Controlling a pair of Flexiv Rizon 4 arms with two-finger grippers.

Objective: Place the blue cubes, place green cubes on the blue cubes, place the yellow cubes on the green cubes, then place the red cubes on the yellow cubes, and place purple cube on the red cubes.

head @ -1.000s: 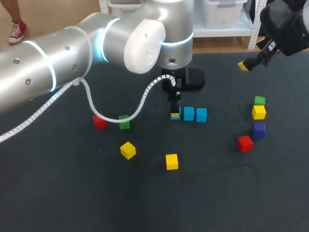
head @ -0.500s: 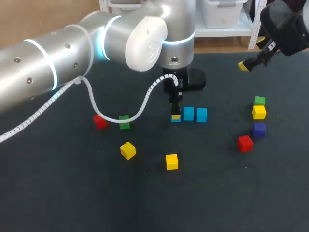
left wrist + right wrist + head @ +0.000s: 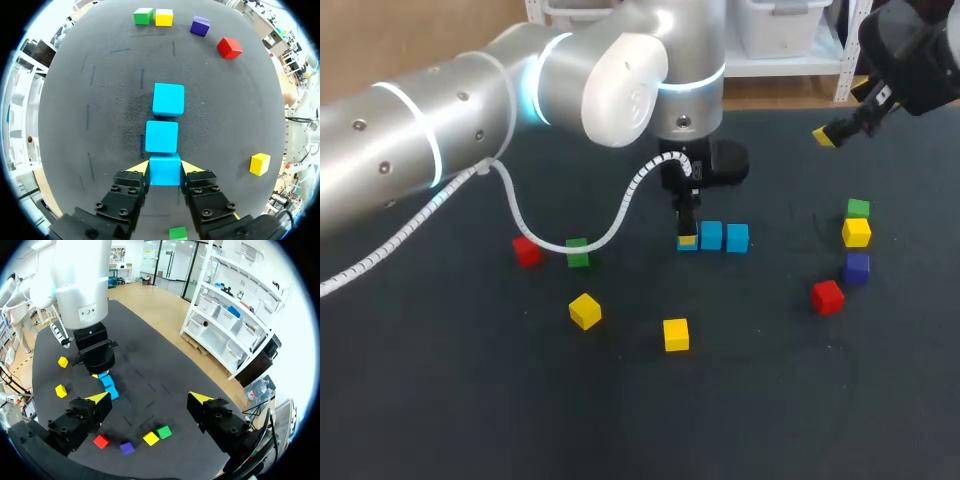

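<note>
Left gripper (image 3: 164,167) is down at the table (image 3: 470,400), jaws pinching a blue cube (image 3: 164,172), with a yellow tip against each side face. The cube looks level with its neighbours (I can't confirm contact with the table under it).

It sits at one end of a straight row. The second blue cube (image 3: 161,136) is just ahead of my fingers, close to touching the held one. The third blue cube (image 3: 168,99) is ahead of that, across a narrow gap. In the head view the row runs sideways near the table's middle, with the held cube at its left end.

Loose cubes on my left:
- green cube (image 3: 578,252) and red cube (image 3: 527,251), near each other but apart
- yellow cube (image 3: 584,311) and second yellow cube (image 3: 675,334), closer to the near edge and well apart

Cluster on my right:
- far green cube (image 3: 858,208), right against the far yellow cube (image 3: 857,232)
- purple cube (image 3: 857,268) just beside those
- far red cube (image 3: 827,296) next to the purple one

Right gripper (image 3: 149,399) hangs high over the back right part of the table, jaws spread wide with nothing between them.
</note>
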